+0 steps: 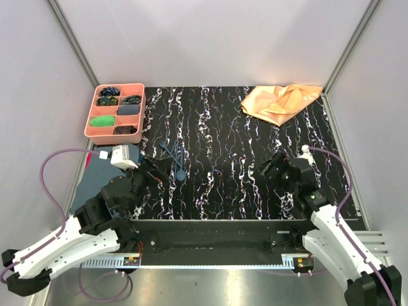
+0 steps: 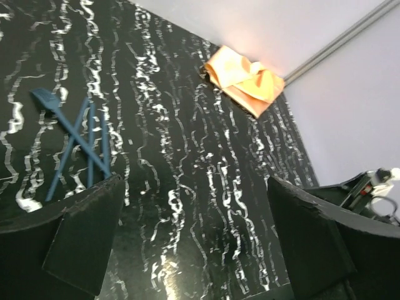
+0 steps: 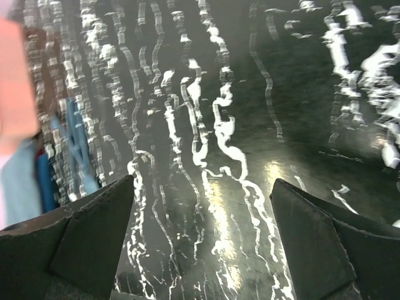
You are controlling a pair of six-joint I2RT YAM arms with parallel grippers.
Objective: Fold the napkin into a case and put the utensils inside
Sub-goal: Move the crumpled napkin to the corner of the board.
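Observation:
The napkin [image 1: 281,102] lies crumpled, peach-orange, at the far right corner of the black marbled mat; the left wrist view shows the napkin [image 2: 245,80] far ahead. No folded case shows. The dark blue utensils [image 1: 174,158] lie crossed on the mat's left half, just beyond my left gripper [image 1: 155,171], and appear as utensils [image 2: 76,139] left of the left finger. My left gripper [image 2: 195,234] is open over bare mat. My right gripper [image 1: 273,166] is open and empty too, low over the mat's right side. In the right wrist view the right gripper [image 3: 202,240] frames bare mat, blurred utensils [image 3: 74,149] at left.
A pink compartment tray [image 1: 93,129] with small coloured bundles stands at the far left. A dark blue-grey cloth sheet [image 1: 95,178] lies left of the mat, partly under the left arm. Grey walls close in the back and sides; a metal rail [image 1: 210,241] runs along the near edge.

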